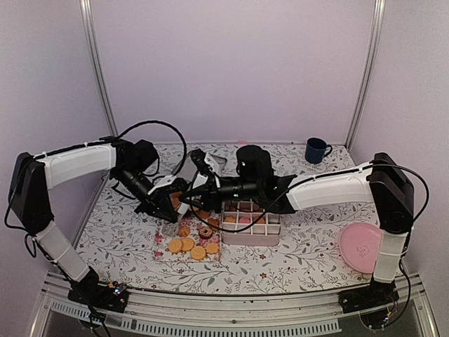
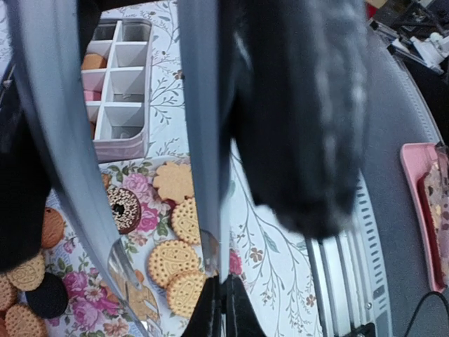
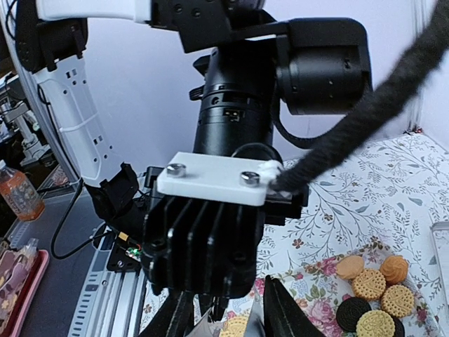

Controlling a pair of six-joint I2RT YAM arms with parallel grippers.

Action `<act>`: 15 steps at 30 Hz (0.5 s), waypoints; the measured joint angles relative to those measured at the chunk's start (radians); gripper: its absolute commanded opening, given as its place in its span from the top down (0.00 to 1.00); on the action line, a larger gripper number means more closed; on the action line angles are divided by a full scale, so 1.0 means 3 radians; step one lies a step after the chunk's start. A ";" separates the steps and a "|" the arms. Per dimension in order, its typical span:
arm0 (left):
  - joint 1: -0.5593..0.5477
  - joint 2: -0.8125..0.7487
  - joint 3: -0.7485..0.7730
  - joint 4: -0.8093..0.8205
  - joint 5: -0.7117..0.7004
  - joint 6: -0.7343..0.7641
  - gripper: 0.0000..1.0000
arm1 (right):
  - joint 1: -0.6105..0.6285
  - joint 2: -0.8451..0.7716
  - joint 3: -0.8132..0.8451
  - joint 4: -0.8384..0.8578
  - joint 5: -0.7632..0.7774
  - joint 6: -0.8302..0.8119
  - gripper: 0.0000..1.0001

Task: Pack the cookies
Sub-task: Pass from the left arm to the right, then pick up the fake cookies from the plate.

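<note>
Though begun, looks far from finished. Seen so far in the white divided box: several orange and pink cookies, in a number of compartments, with some other cells in view bare. Anything deeper in the box is too small to tell.

Left to pack: the bulk of the cookies, loose on the floral cloth on the tabletop just left of the box. Among them are golden rounds, a sprinkled chocolate ring and a black cookie.

Left tool: fingers all but shut, hanging well above the golden rounds, with one or two flat on the cloth directly under the tips and nothing pinched.

Right tool: stretched across above the box to the same pile, close against the left arm's wrist. Dark fingers parted, a golden cookie showing in the gap — cannot tell whether gripped or merely lying beneath.

Judged from this: packing near its start — almost the whole pile waiting, both tools above it
</note>
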 measured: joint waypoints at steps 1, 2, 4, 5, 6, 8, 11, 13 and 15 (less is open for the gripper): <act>0.0001 -0.0037 -0.0015 0.0089 -0.0048 -0.0069 0.90 | 0.0015 -0.0014 -0.0015 0.0000 0.0067 -0.0029 0.69; 0.0004 -0.0066 -0.0028 0.0168 -0.0090 -0.0135 0.87 | 0.0027 -0.0025 -0.0025 -0.0003 0.0135 -0.0053 0.70; 0.0017 -0.0121 -0.0062 0.0318 -0.0160 -0.0264 0.77 | 0.0058 -0.0041 -0.0031 -0.0020 0.0280 -0.0102 0.72; 0.0027 -0.0153 -0.0084 0.0395 -0.0189 -0.0331 0.72 | 0.0074 -0.0041 -0.0033 -0.0034 0.0367 -0.0130 0.72; 0.0039 -0.0184 -0.0107 0.0476 -0.0217 -0.0398 0.67 | 0.0086 -0.0041 -0.0033 -0.0046 0.0434 -0.0145 0.72; 0.0074 -0.0245 -0.0151 0.0621 -0.0271 -0.0542 0.51 | 0.0120 -0.0041 -0.0037 -0.0076 0.0595 -0.0181 0.72; 0.0183 -0.0314 -0.0216 0.0752 -0.0294 -0.0692 0.47 | 0.0142 -0.0041 -0.0037 -0.0078 0.0839 -0.0220 0.72; 0.0306 -0.0340 -0.0243 0.0842 -0.0306 -0.0732 0.45 | 0.0155 -0.0041 -0.0037 -0.0078 0.0950 -0.0249 0.72; 0.0484 -0.0376 -0.0266 0.0938 -0.0322 -0.0787 0.44 | 0.0183 -0.0041 -0.0037 -0.0076 0.1068 -0.0290 0.72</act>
